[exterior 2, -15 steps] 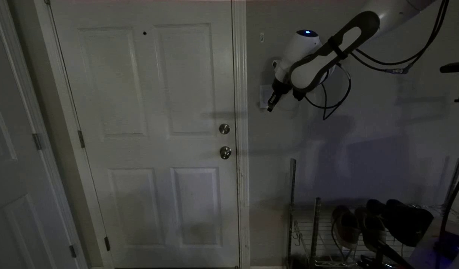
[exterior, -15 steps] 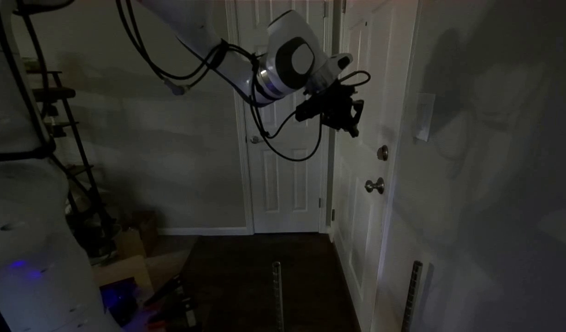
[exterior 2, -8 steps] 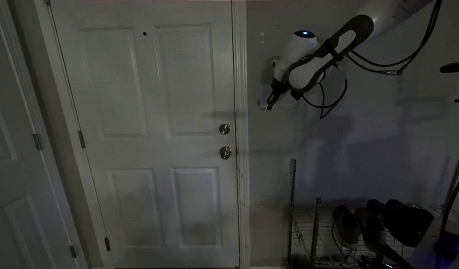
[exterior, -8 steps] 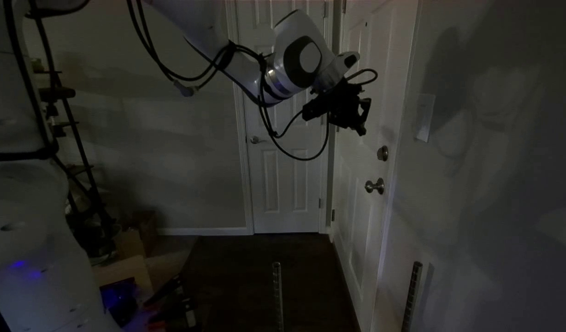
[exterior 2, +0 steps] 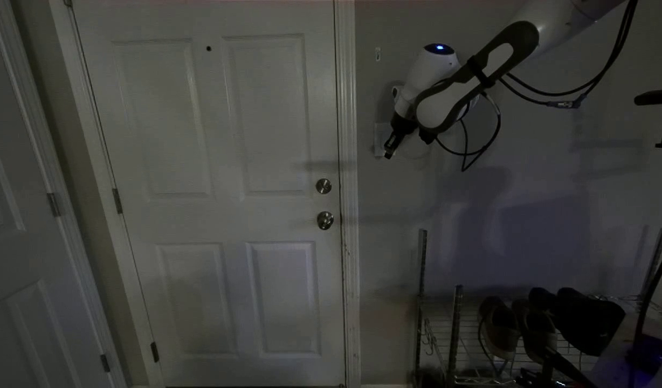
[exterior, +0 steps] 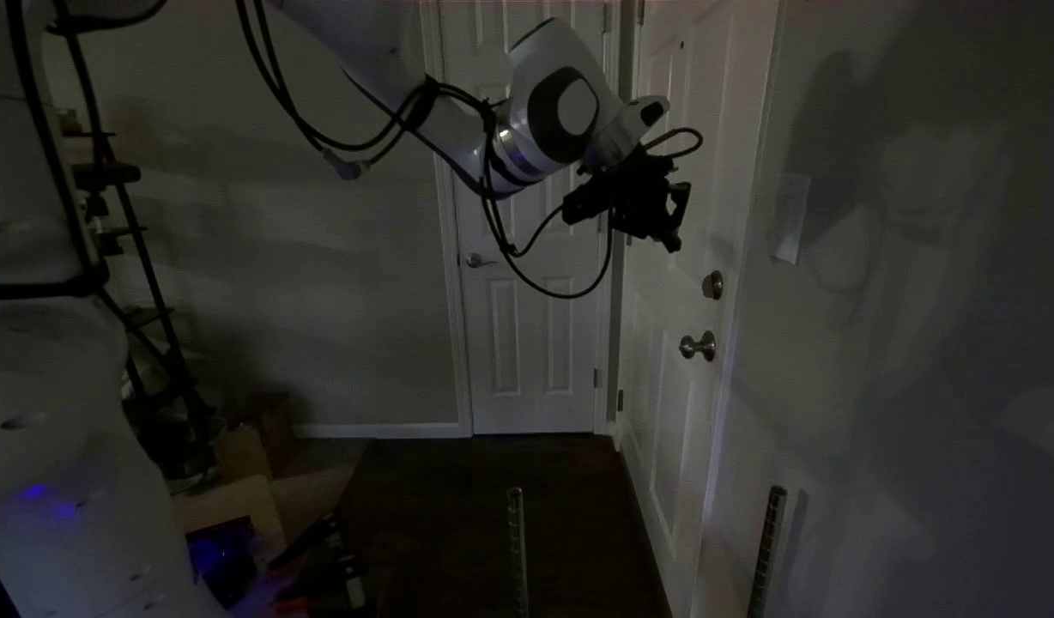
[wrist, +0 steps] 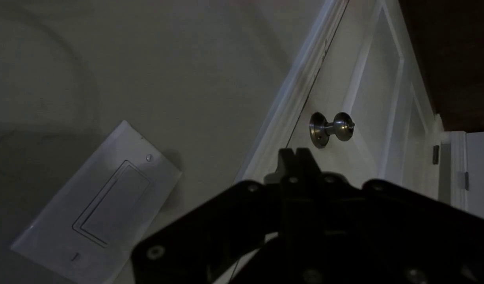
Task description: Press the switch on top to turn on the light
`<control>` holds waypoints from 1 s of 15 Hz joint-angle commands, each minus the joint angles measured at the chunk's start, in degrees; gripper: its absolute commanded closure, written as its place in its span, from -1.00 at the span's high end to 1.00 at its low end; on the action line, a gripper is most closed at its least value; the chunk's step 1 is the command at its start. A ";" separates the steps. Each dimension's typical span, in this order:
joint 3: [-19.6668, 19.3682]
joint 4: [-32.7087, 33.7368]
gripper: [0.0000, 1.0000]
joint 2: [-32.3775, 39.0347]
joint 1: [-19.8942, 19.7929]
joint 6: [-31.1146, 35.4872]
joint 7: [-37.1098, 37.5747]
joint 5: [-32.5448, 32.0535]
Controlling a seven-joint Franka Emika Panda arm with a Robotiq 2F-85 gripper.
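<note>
Wall (exterior 2: 557,215) and door (exterior 2: 212,221) back a dim scene, so the press is presumably not done; door looks closed in its frame (exterior 2: 348,302). Arm (exterior 2: 501,54) is held high, end angled down; reads as lining up for the press, not pressing. Rack (exterior 2: 455,323) stands below by the wall, holding shoes (exterior 2: 501,330); no part in the job. Switch (wrist: 106,211) is on the wall just beside the frame, opening side, presumably so anyone entering can hit it. Its broad paddle (wrist: 120,199) looks slanted in the wrist view, likely because that view is rolled. Fingers (wrist: 288,161) are closed tip to tip, nothing visible between: nothing to grasp here, so a compact poker makes sense. Wrist view has them apart from the switch, to its side; sideways correction likely needed.
</note>
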 commanded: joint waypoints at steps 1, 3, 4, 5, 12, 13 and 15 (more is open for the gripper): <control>0.39 0.05 -0.88 -0.01 -0.40 -0.07 -0.27 0.23; -0.49 1.38 -0.92 1.13 -0.12 2.07 1.57 -1.46; -0.96 2.41 -0.90 1.66 -0.17 3.28 2.79 -2.89; -1.56 3.64 -0.91 2.23 -0.17 4.63 4.07 -4.58; -5.26 9.62 -0.88 5.72 0.22 6.62 10.29 -10.16; -5.66 10.38 -0.88 6.41 0.30 6.61 10.93 -10.51; -6.32 12.11 -0.88 7.78 0.47 6.70 11.66 -10.66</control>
